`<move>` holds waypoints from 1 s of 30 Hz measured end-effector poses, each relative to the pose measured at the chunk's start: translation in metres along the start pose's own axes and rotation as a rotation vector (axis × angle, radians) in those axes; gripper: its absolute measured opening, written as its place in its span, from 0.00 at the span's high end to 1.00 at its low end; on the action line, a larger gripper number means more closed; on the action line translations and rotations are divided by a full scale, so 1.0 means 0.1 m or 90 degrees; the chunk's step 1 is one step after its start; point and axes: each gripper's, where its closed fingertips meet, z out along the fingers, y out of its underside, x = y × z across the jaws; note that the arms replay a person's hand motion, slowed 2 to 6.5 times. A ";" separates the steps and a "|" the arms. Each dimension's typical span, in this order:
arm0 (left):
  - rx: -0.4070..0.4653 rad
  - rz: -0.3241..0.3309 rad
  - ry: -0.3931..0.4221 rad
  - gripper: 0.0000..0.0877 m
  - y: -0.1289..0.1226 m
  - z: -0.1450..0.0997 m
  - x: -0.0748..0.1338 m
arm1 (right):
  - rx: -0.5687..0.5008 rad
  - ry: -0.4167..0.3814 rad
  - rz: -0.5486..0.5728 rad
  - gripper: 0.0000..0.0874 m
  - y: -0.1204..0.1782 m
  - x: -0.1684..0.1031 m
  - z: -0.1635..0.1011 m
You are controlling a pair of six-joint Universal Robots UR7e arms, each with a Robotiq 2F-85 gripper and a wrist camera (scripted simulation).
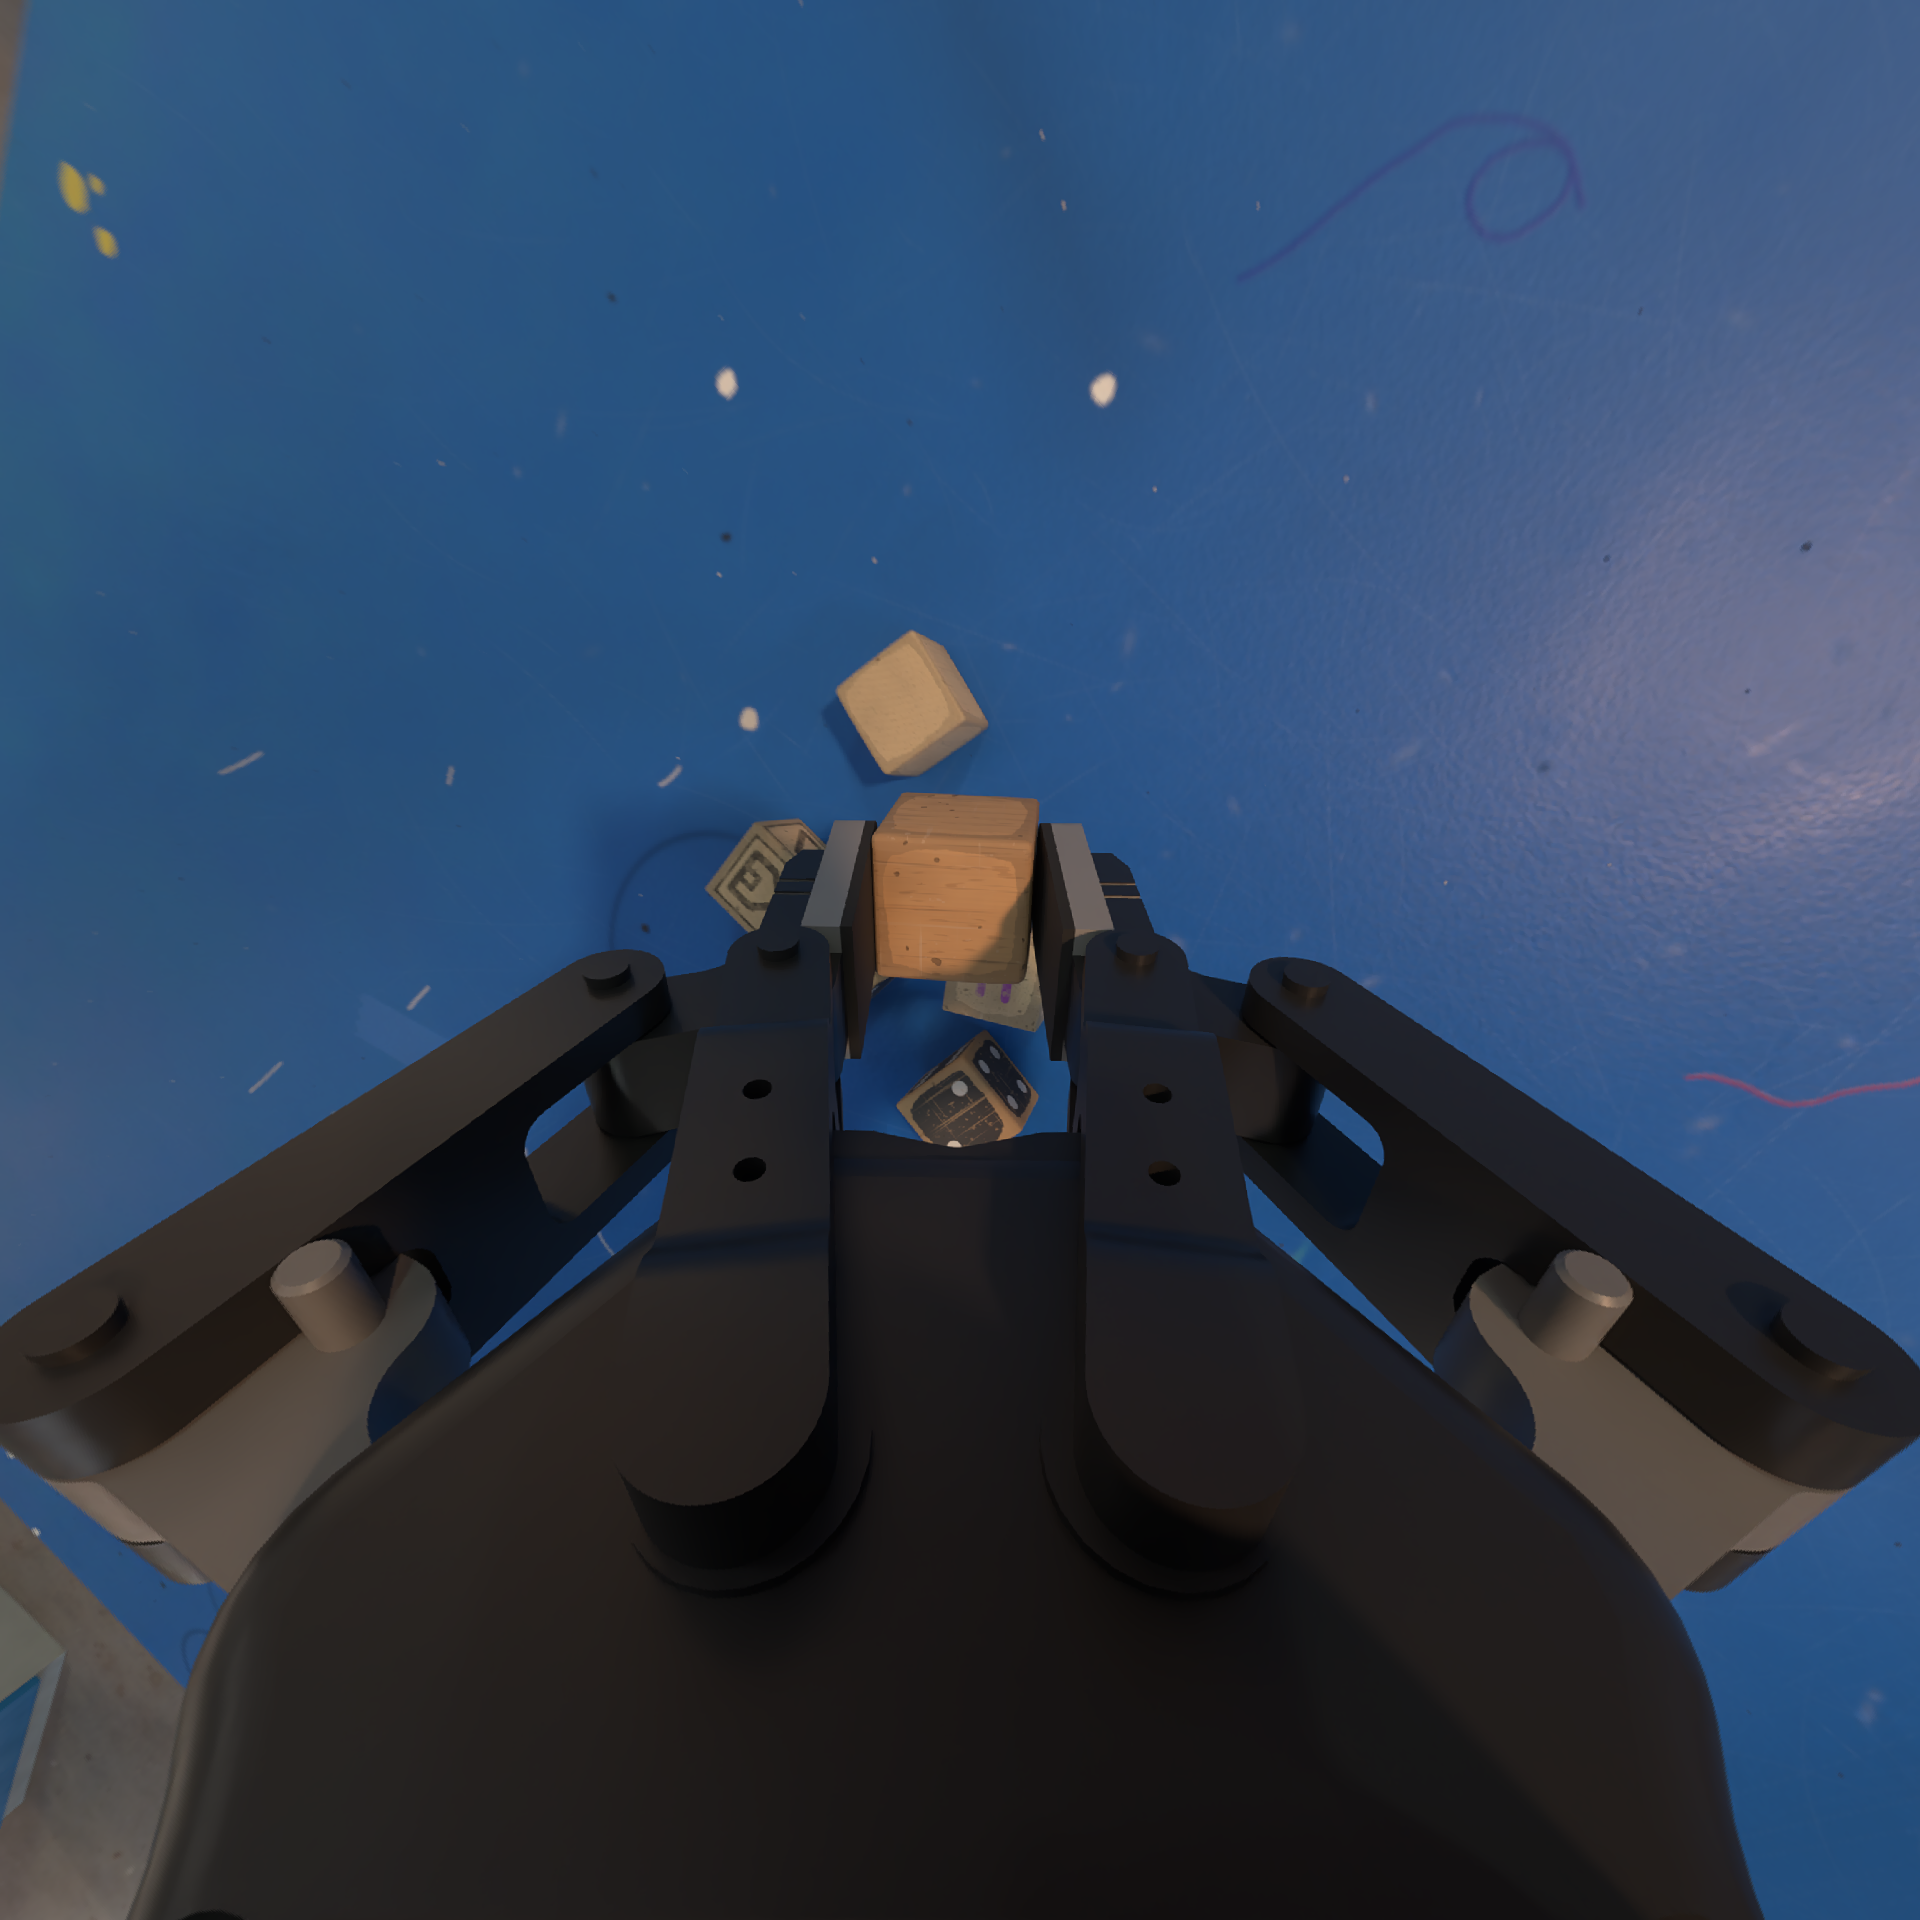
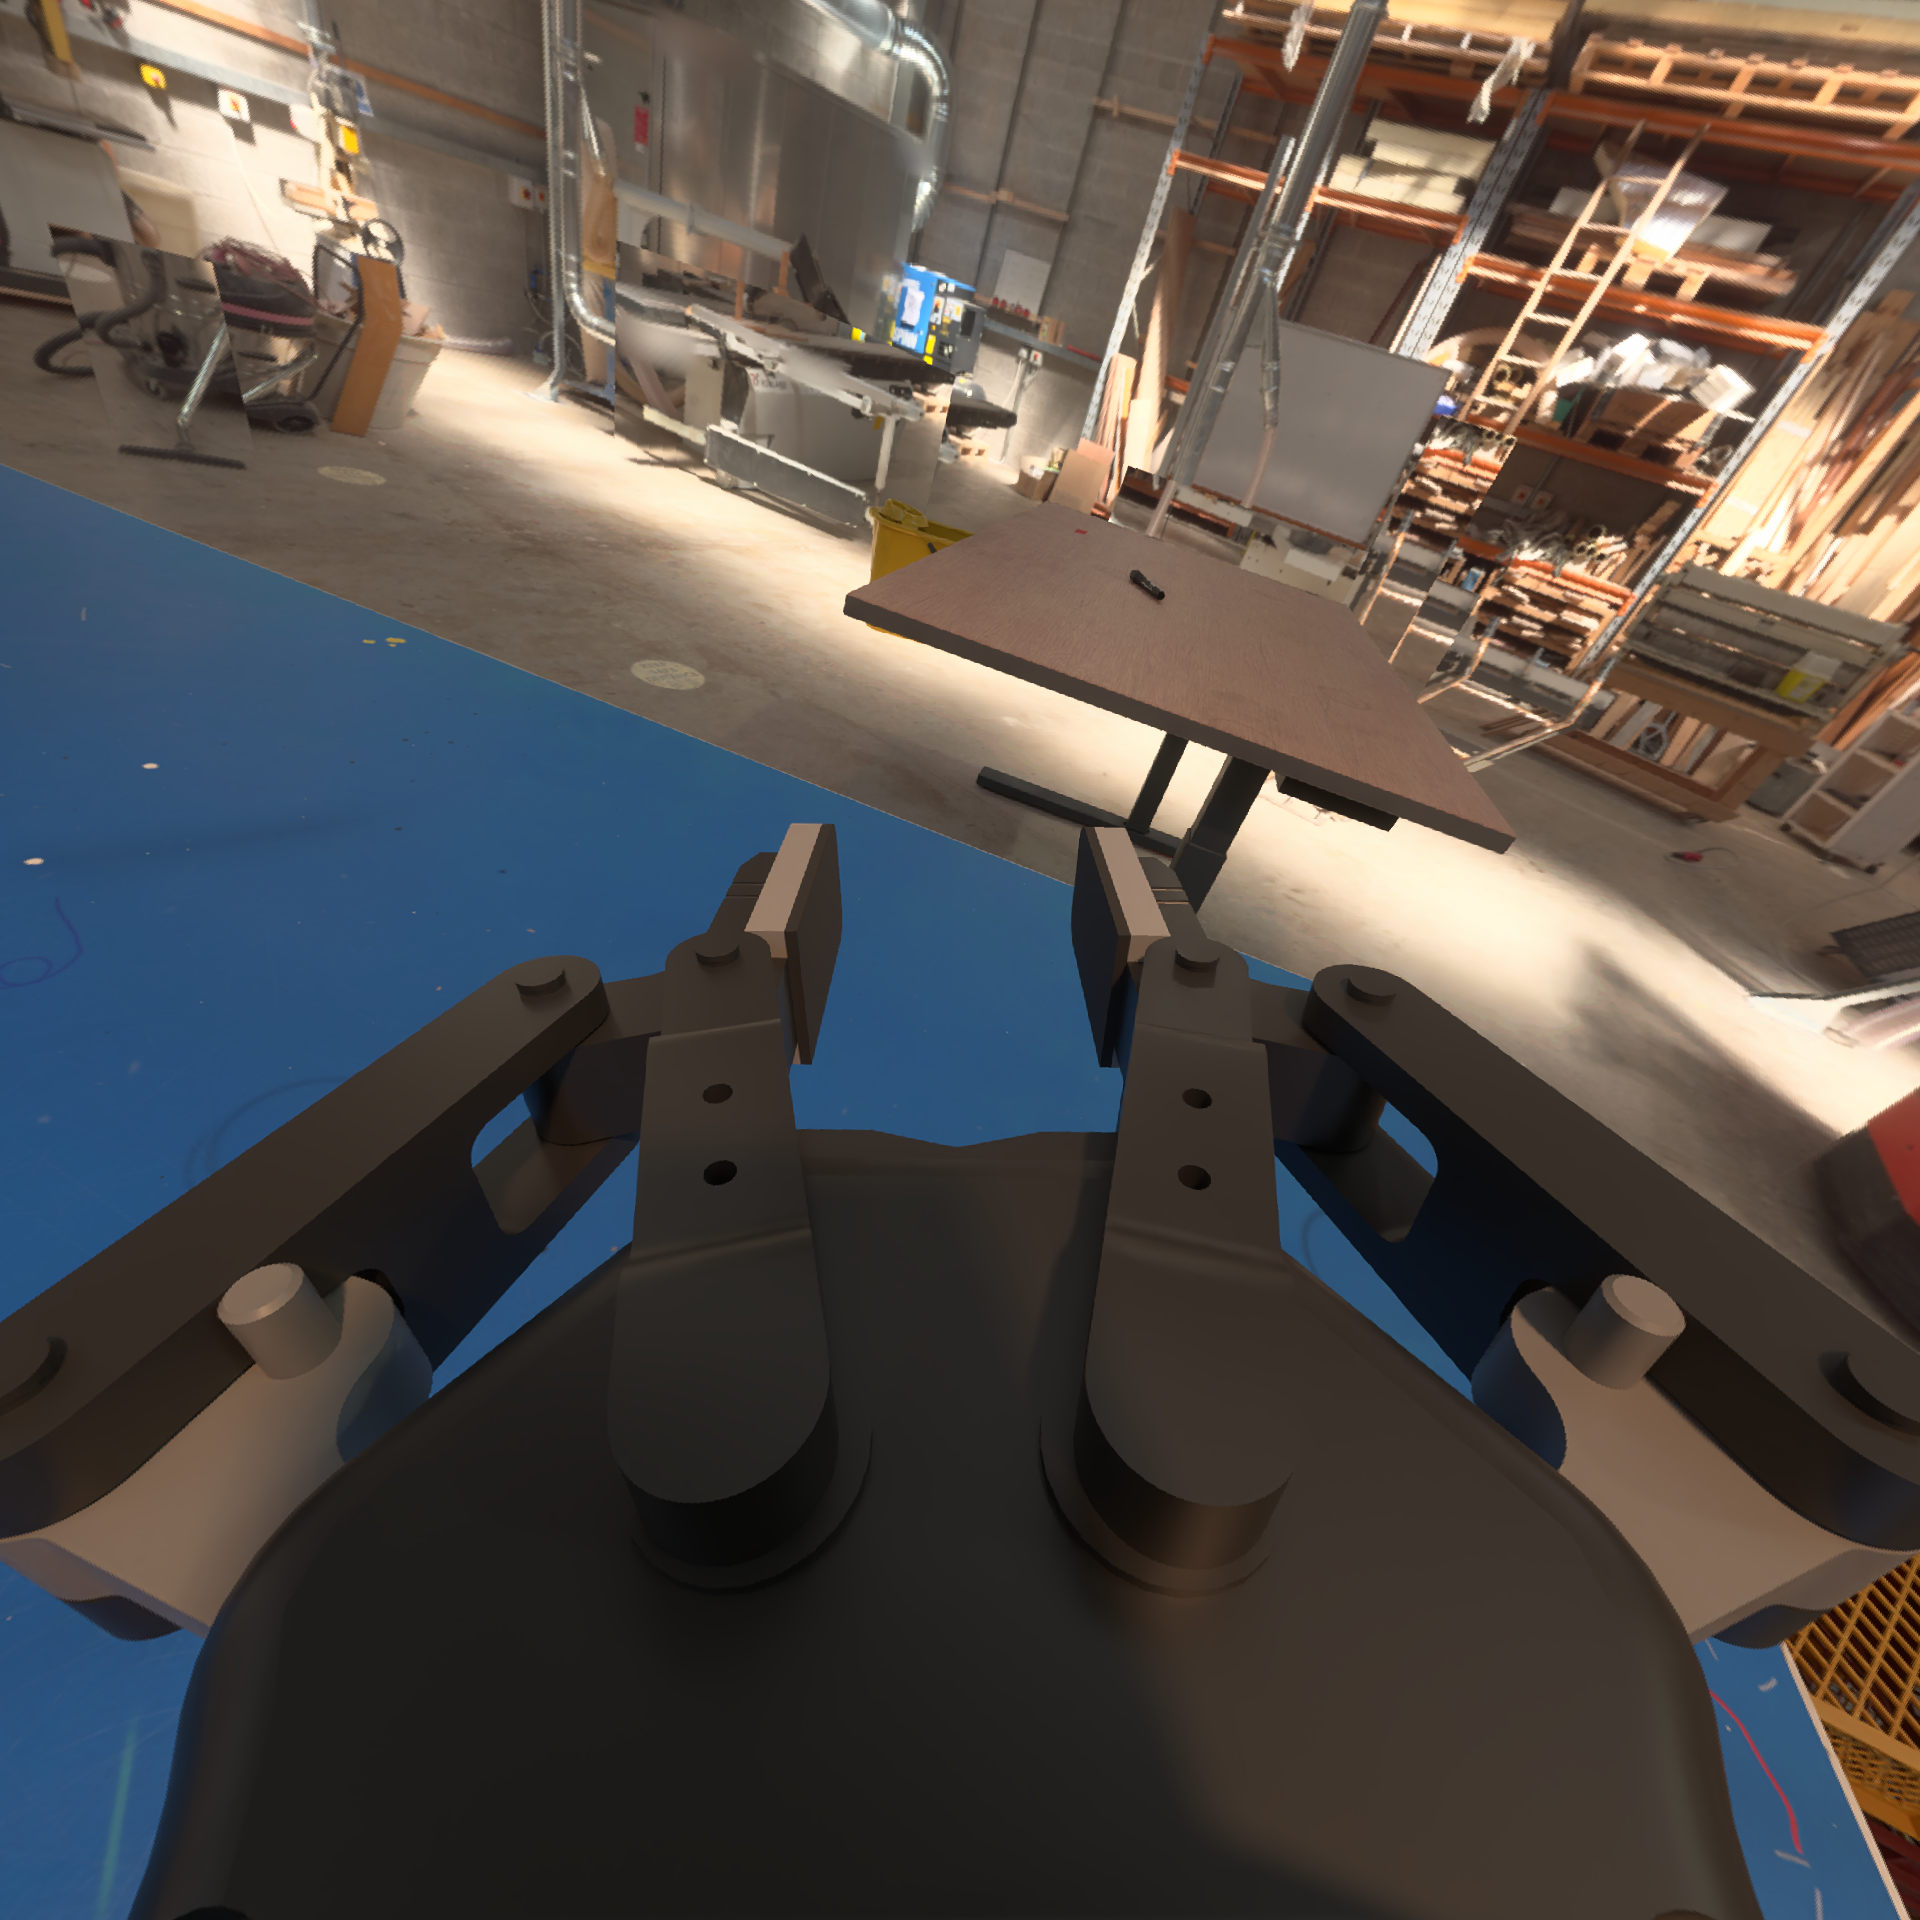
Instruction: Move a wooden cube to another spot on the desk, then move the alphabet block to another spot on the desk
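In the left wrist view my left gripper (image 1: pixel 954 883) is shut on an orange-brown wooden cube (image 1: pixel 954 883) and holds it above the blue desk (image 1: pixel 1351 623). A pale wooden cube (image 1: pixel 910 703) lies on the desk just beyond it. A pale block with a dark carved pattern (image 1: pixel 756 871) lies to the left, partly hidden by my left finger. A pale block with purple marks (image 1: pixel 992 1000) shows under the held cube. In the right wrist view my right gripper (image 2: pixel 956 935) is open and empty over the desk's far edge.
A dark die with white dots (image 1: pixel 971 1091) lies below the held cube. The blue desk (image 2: pixel 260 831) ends in an edge running diagonally in the right wrist view; beyond it are a workshop floor and a brown table (image 2: pixel 1195 665). An orange crate (image 2: pixel 1860 1704) stands at the lower right.
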 end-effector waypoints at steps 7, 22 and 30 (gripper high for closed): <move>0.077 -0.008 -0.040 0.69 -0.16 -0.25 -0.08 | 0.000 0.001 -0.002 0.53 0.00 0.00 0.00; 0.264 0.020 -0.093 0.69 -0.68 -0.84 0.03 | 0.000 0.004 -0.008 0.53 -0.01 -0.01 0.00; 0.355 0.067 -0.058 0.69 -1.03 -1.08 0.36 | 0.000 0.005 -0.009 0.53 -0.02 0.00 0.00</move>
